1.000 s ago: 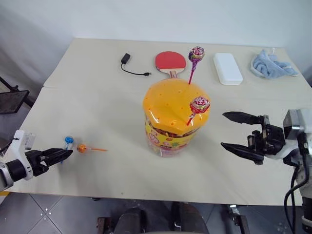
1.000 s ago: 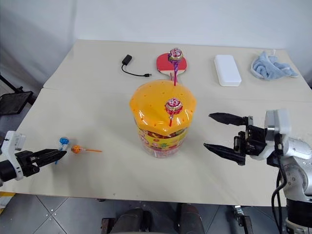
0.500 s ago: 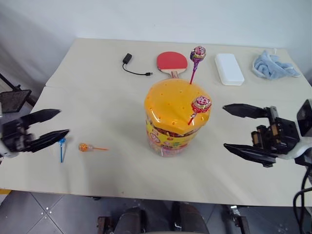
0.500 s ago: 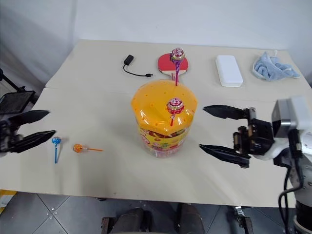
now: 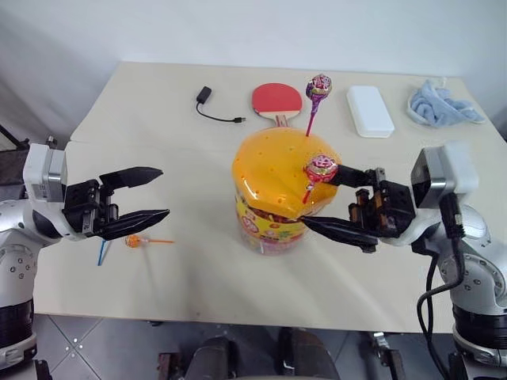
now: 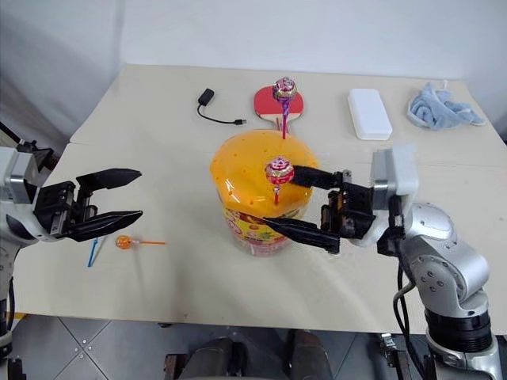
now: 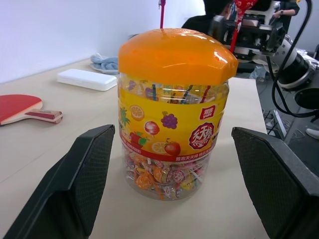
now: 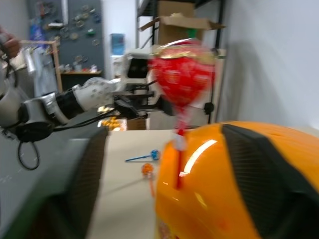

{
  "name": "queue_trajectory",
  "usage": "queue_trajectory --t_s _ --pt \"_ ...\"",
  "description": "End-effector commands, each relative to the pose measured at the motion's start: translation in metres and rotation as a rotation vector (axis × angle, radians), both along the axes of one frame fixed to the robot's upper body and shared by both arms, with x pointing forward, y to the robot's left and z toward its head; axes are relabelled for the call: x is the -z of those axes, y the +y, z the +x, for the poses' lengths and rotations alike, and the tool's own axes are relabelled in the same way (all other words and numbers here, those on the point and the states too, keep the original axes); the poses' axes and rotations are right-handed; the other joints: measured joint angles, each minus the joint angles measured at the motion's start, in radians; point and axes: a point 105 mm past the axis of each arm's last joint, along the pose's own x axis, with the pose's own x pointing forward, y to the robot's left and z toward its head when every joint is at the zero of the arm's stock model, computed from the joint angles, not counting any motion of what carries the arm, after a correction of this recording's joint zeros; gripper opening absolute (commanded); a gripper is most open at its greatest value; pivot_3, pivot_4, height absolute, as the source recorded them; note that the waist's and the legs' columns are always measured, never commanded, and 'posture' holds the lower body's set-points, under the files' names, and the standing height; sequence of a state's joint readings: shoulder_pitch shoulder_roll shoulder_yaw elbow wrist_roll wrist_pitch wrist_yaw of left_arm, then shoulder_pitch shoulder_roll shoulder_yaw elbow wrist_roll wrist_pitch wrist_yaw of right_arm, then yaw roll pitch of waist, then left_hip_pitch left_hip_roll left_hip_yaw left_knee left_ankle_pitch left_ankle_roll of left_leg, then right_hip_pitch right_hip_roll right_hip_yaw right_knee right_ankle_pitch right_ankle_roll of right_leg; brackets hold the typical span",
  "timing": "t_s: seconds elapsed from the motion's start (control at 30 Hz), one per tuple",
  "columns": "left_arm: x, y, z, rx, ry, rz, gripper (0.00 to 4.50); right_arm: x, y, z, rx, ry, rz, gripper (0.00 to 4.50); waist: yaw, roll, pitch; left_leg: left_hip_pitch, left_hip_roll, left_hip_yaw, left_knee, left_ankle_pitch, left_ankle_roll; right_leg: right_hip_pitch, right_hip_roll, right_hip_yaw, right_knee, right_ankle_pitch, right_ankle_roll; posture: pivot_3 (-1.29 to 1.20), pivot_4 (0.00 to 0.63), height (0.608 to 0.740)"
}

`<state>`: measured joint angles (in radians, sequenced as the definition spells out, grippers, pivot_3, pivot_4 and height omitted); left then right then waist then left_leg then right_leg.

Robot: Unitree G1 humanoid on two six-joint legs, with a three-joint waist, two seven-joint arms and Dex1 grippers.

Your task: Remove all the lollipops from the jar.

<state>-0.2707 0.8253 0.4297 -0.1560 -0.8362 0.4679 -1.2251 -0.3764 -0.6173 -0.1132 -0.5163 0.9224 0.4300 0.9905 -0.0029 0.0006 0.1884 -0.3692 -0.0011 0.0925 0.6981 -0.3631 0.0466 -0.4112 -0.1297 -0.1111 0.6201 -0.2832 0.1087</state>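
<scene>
Both of my arms have swung inward toward the jar (image 5: pixel 279 194) since a second ago. My left gripper (image 5: pixel 145 194), which was low at the near left edge of the desk (image 5: pixel 158 134) beside the two freed lollipops, is now lifted and aimed at the jar from the left, jaws spread wide and empty. My right gripper (image 5: pixel 337 204) has crossed from the right side and now reaches the jar's near right shoulder, its jaws open and narrowing, one finger above and one below the red lollipop (image 5: pixel 321 169), not yet pinching it.

The jar stands upright at the middle of the desk, a clear cylinder with a domed orange-yellow lid (image 7: pixel 177 52). Two lollipops are still planted in the lid: the red one at the near right, the purple lollipop (image 5: pixel 318 85) at the far side, standing taller. The orange lollipop (image 5: pixel 133 241) and the blue lollipop (image 5: pixel 101 252) lie on the desk at the near left, just beside each other.

Half the job looks done. The step in hand is taking the red one. Next, I judge, my right jaws must close on its head or stick, then pull up along the stick's line so the jar does not tip.
</scene>
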Motion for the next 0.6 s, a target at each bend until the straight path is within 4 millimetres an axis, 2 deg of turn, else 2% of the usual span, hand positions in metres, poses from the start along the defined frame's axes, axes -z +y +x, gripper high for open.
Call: queue_trajectory --t_s 0.03,0.23,0.33,0.4,0.5,0.53,0.6 --pt "-0.009 -0.005 -0.003 0.032 -0.046 -0.013 4.0 0.001 0.002 0.002 0.023 -0.024 -0.014 2.16 0.0 0.0 0.0 0.0 0.0 0.0 0.0 0.0 0.0 0.0 0.0 0.0 0.0 0.0 0.0 0.0 0.15 0.74" --pt "-0.009 -0.007 -0.001 0.048 -0.049 -0.011 4.0 -0.009 -0.005 0.003 0.022 -0.028 0.037 0.07 0.001 0.0 0.0 0.0 0.0 0.0 0.0 0.0 0.0 0.0 0.0 0.0 0.0 0.0 0.0 0.0 0.15 0.74" --pt "-0.009 -0.012 -0.003 0.091 -0.044 -0.019 4.0 -0.039 -0.025 0.0 0.003 0.006 0.205 0.01 0.002 0.0 0.0 0.0 0.0 0.0 0.0 0.0 0.0 0.0 0.0 -0.001 0.0 0.0 0.0 0.0 0.15 0.74" --pt "-0.008 -0.015 -0.003 0.108 -0.041 -0.018 4.0 -0.052 -0.037 0.0 0.022 0.029 0.259 0.01 0.003 0.0 0.0 -0.001 -0.001 -0.001 0.0 0.0 0.001 0.0 0.0 -0.001 0.0 0.0 0.0 0.0 0.15 0.74" --pt "-0.007 -0.018 -0.002 0.123 -0.04 -0.006 4.0 -0.072 -0.068 0.008 0.124 0.09 0.305 0.01 0.005 0.0 0.0 -0.001 -0.001 -0.002 0.0 0.0 0.001 0.001 -0.001 -0.002 0.0 0.0 0.0 0.0 0.15 0.74" --pt "-0.006 -0.019 -0.001 0.126 -0.041 -0.005 4.0 -0.074 -0.084 0.016 0.204 0.098 0.3 0.01 0.006 0.0 0.0 -0.001 -0.001 -0.002 0.0 0.0 0.001 0.001 -0.001 -0.002 -0.001 0.0 0.0 0.0 0.15 0.74" --pt "-0.004 -0.021 0.0 0.137 -0.037 0.008 4.0 -0.06 -0.121 0.038 0.445 0.174 0.202 0.01 0.007 0.0 0.0 -0.001 -0.001 -0.002 0.0 0.0 0.001 0.001 -0.001 -0.002 -0.002 0.0 0.0 0.0 0.15 0.74"
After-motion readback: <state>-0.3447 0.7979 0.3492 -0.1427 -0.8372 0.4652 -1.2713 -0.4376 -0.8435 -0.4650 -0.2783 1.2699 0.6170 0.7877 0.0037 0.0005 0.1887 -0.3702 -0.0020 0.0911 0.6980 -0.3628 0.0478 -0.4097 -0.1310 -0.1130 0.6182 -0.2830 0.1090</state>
